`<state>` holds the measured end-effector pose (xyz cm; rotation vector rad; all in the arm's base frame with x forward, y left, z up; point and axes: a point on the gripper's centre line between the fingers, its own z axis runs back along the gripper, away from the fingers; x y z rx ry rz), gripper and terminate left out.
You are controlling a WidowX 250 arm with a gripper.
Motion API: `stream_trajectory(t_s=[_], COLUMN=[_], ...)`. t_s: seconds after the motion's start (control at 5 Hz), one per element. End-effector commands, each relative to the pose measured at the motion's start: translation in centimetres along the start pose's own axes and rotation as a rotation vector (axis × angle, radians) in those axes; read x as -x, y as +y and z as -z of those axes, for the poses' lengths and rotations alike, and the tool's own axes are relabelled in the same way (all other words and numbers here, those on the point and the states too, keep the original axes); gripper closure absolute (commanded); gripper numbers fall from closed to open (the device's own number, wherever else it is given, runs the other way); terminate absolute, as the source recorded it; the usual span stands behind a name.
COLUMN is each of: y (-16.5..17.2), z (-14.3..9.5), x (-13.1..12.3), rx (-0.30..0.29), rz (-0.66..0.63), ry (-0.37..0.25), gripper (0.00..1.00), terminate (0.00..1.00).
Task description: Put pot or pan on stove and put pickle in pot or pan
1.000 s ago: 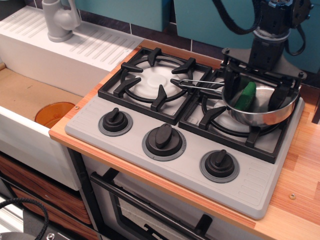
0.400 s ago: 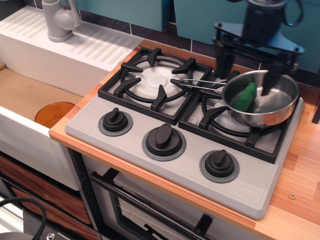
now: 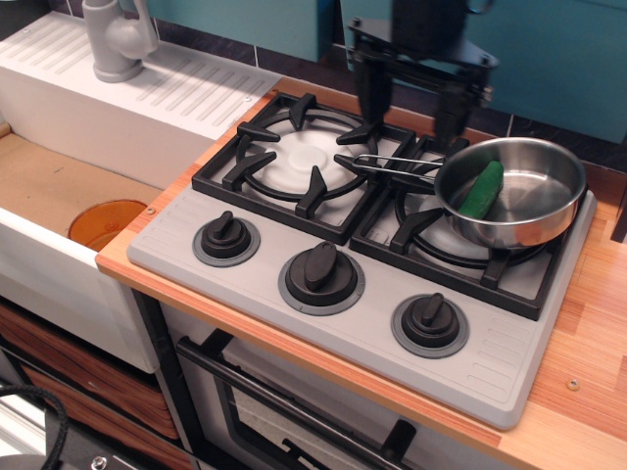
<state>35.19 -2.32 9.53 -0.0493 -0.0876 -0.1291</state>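
The shiny steel pan (image 3: 514, 201) sits on the right grate of the grey stove (image 3: 362, 294), its thin wire handle (image 3: 387, 166) pointing left over the middle. The green pickle (image 3: 482, 189) lies inside the pan, leaning on its left wall. My gripper (image 3: 409, 98) is open and empty, raised above the back of the stove between the two burners, up and left of the pan. Its two black fingers (image 3: 370, 90) hang down, spread wide apart.
An orange bowl (image 3: 106, 222) lies in the sink at the left. A grey faucet (image 3: 116, 37) stands on the white drainboard at the back left. Three black knobs (image 3: 321, 269) line the stove's front. Wooden counter (image 3: 598, 333) runs along the right.
The gripper rose out of the pan and moved left, leaving the pickle lying in the pan. The pan has not moved.
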Motion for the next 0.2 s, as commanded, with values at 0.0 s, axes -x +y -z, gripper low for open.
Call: stream_trajectory(t_s=[0.0], y=[0.63], z=[-1.3], x=[-2.6], rx=[0.026], rz=[-0.03], ry=[-0.067], gripper=[0.0], terminate=[1.0])
